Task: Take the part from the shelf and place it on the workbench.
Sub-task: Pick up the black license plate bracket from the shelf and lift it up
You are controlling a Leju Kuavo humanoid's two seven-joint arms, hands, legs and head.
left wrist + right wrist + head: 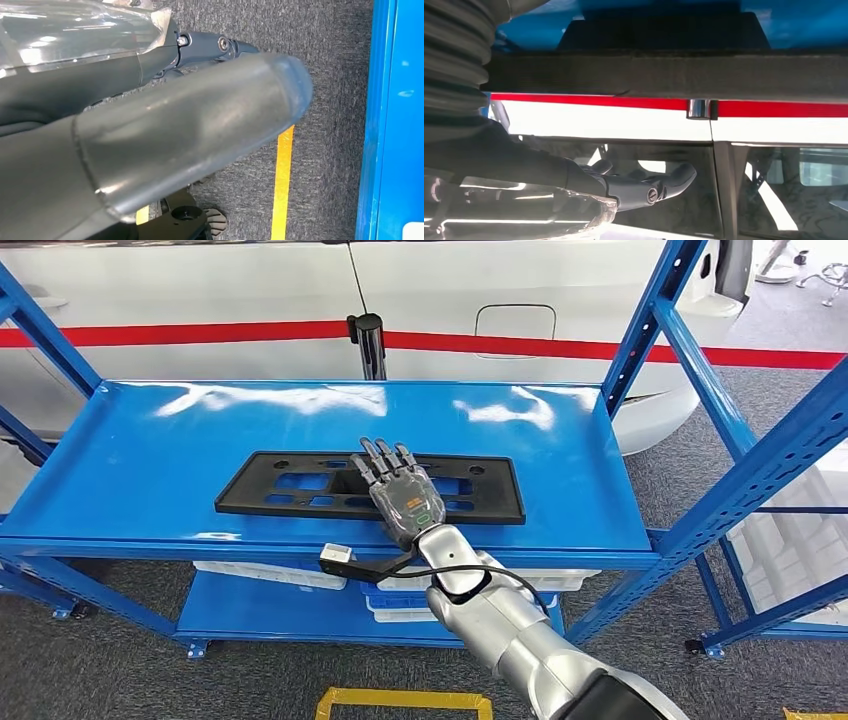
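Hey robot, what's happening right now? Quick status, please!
Right robot hand flat over the black part, fingers extended, no grip seen. Part sits tilted on blue shelf. Left robot hand hangs low over the floor. Nothing blocking.

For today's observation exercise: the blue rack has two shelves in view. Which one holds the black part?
The upper shelf: the flat black part lies there under the right hand. The lower shelf carries white trays.

Silver right arm with a black cable, ending in a grey hand with dark fingers.
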